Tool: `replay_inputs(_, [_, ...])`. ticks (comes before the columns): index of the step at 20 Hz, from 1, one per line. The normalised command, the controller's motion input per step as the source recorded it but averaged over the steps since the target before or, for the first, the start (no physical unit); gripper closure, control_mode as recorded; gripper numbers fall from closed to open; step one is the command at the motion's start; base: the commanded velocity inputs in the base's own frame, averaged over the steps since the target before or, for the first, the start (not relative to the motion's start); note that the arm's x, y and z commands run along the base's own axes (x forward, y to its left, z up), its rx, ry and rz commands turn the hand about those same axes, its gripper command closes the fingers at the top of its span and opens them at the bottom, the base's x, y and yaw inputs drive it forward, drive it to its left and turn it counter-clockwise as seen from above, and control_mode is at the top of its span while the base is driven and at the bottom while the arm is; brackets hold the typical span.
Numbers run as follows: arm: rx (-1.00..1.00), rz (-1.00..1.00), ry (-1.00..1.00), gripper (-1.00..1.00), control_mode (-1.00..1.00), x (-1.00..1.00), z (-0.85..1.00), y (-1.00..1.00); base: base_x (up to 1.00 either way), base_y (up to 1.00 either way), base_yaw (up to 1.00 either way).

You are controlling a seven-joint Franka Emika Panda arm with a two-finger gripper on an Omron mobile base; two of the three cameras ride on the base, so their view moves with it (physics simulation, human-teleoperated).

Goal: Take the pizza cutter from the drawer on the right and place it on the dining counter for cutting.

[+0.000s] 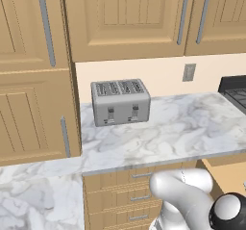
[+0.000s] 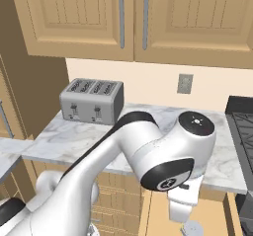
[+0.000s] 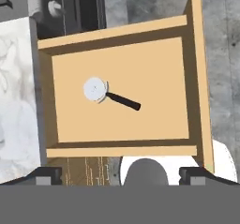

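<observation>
Descend with gripper point(image 3: 121, 175) spread wide over open drawer point(image 3: 194, 78); straddle black handle of pizza cutter point(image 3: 108, 93), then close.

Both base views look forward and down from behind the arm, left and right, sharing the toaster point(image 1: 120, 101) point(image 2: 92, 100) on the marble countertop point(image 1: 182, 128) point(image 2: 74, 138). The hand view looks straight down, close, into the open drawer point(image 3: 117, 54).
</observation>
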Motion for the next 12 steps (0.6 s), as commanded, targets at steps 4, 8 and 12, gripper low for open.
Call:
replay_inputs(4, [-0.04,0.23,0.19,-1.00,-1.00,0.19,-0.49,0.00,0.00,0.00,0.00])
replay_inputs(8, [-0.05,0.25,0.11,-1.00,-1.00,0.09,-0.55,0.00,0.00,0.00,0.00])
replay_inputs(12, [-0.02,0.24,0.00,-1.00,-1.00,0.00,-0.44,0.00,0.00,0.00,0.00])
